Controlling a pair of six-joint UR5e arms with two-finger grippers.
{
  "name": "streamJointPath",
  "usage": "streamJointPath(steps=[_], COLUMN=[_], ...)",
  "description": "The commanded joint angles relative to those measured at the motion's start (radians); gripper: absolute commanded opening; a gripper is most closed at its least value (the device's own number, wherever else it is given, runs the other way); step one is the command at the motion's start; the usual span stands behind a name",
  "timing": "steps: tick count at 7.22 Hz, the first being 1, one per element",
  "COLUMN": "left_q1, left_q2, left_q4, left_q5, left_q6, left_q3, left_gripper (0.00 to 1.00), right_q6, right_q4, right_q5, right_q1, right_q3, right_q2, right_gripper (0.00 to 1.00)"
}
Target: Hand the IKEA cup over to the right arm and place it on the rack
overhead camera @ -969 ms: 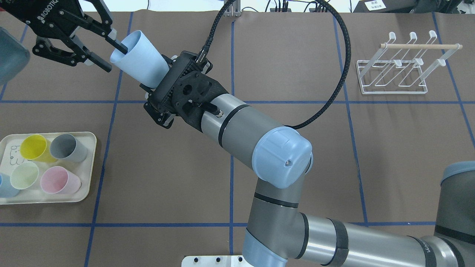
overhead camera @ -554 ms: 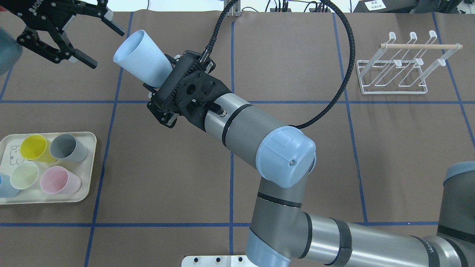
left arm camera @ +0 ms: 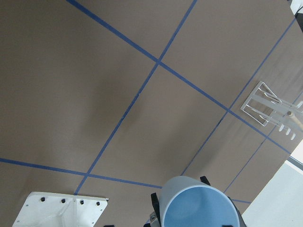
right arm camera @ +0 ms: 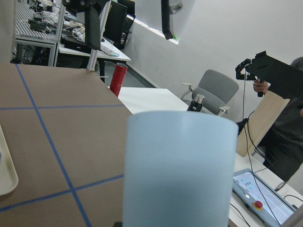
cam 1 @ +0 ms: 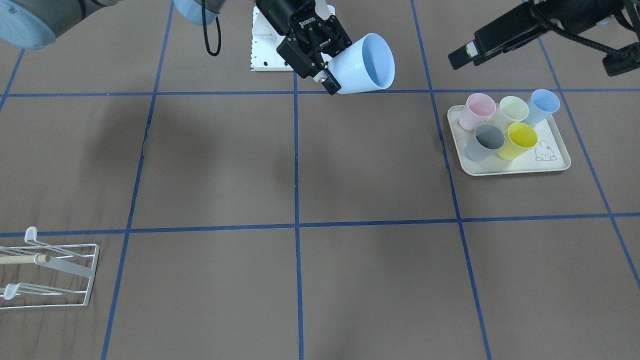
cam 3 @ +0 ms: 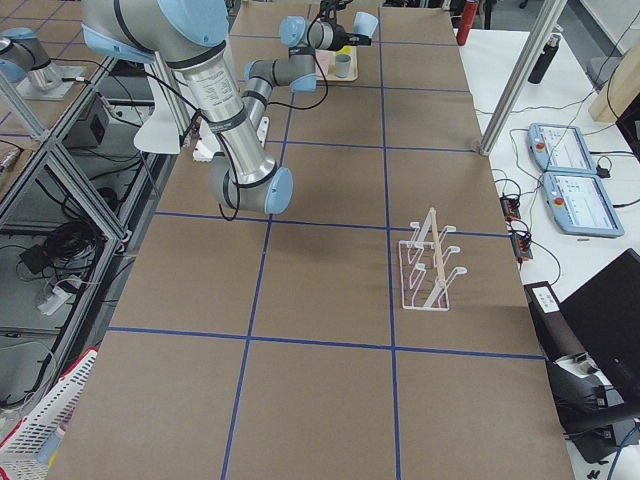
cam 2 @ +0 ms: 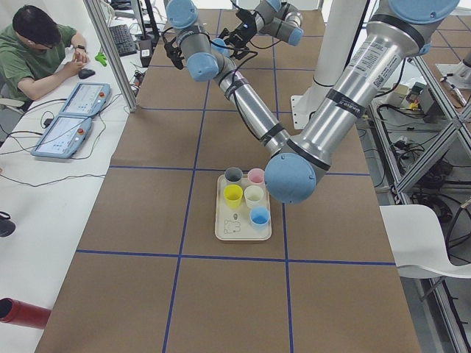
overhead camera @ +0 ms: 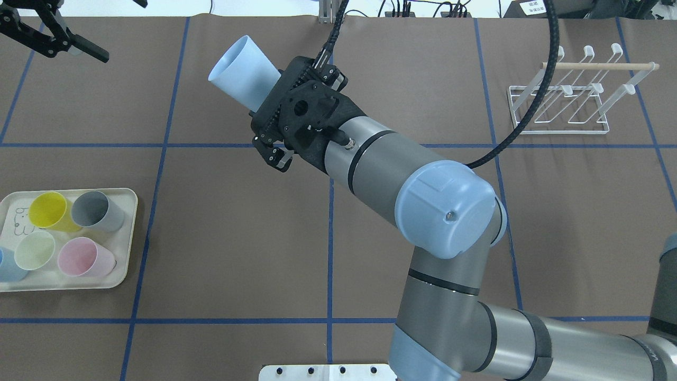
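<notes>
My right gripper (cam 1: 327, 67) is shut on the base of a pale blue cup (overhead camera: 240, 71), which it holds tilted above the table with its mouth pointing away from the arm. The cup also shows in the front view (cam 1: 362, 65), the right wrist view (right arm camera: 180, 165) and the left wrist view (left arm camera: 199, 208). My left gripper (overhead camera: 122, 29) is open and empty at the far left edge, well apart from the cup. One of its fingers (cam 1: 480, 42) shows in the front view. The white wire rack (overhead camera: 597, 66) with a wooden dowel stands empty at the far right.
A cream tray (overhead camera: 127, 233) at the near left holds several cups: yellow, grey, green, pink and blue. It also shows in the front view (cam 1: 515, 170). The right arm's thick black cable (overhead camera: 534, 100) loops in front of the rack. Blue tape lines cross the brown table.
My left gripper has let go of the cup's rim and drawn back to the far left corner. My right gripper has carried the cup to the right and farther away.
</notes>
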Motion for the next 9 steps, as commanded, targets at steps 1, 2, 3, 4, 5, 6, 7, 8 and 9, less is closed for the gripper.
streamJointPath(steps=[1,2,3,4,5,6,7,8,9], left_q1=[-0.014,-0.028,-0.028,-0.022,-0.027,-0.036,-0.040,-0.050,-0.069], left_q2=[0.095,0.149,0.195,0.232,0.257,0.293,0.327,0.330,0.333], left_q4=[-0.005,-0.004,-0.004,0.001,0.004,0.004,0.016,0.104,0.198], left_q5=[0.061,0.093,0.149,0.197,0.205,0.235,0.319,0.397,0.462], left_q6=[0.225,0.356,0.462,0.583,0.698,0.798,0.933,1.096,1.294], left_q3=[-0.004,-0.004,-0.004,-0.001,0.013,0.016,0.018,0.015,0.018], left_gripper=[1.00,1.00,1.00,1.00,1.00,1.00,1.00,1.00,1.00], right_q6=[0.001,-0.006,-0.040,-0.154,-0.231,-0.302,-0.380,-0.461,-0.586], right_q4=[-0.248,-0.325,-0.403,-0.486,-0.537,-0.557,-0.559,-0.559,-0.559], right_q5=[0.048,0.112,0.172,0.176,0.171,0.168,0.170,0.171,0.173], right_q1=[0.080,0.131,0.192,0.227,0.272,0.294,0.332,0.364,0.405], right_q3=[0.034,0.036,0.043,0.086,0.115,0.114,0.117,0.117,0.122], right_q2=[-0.004,-0.007,-0.021,-0.053,-0.102,-0.143,-0.180,-0.217,-0.263], right_gripper=[0.34,0.32,0.33,0.33,0.38,0.37,0.32,0.27,0.23])
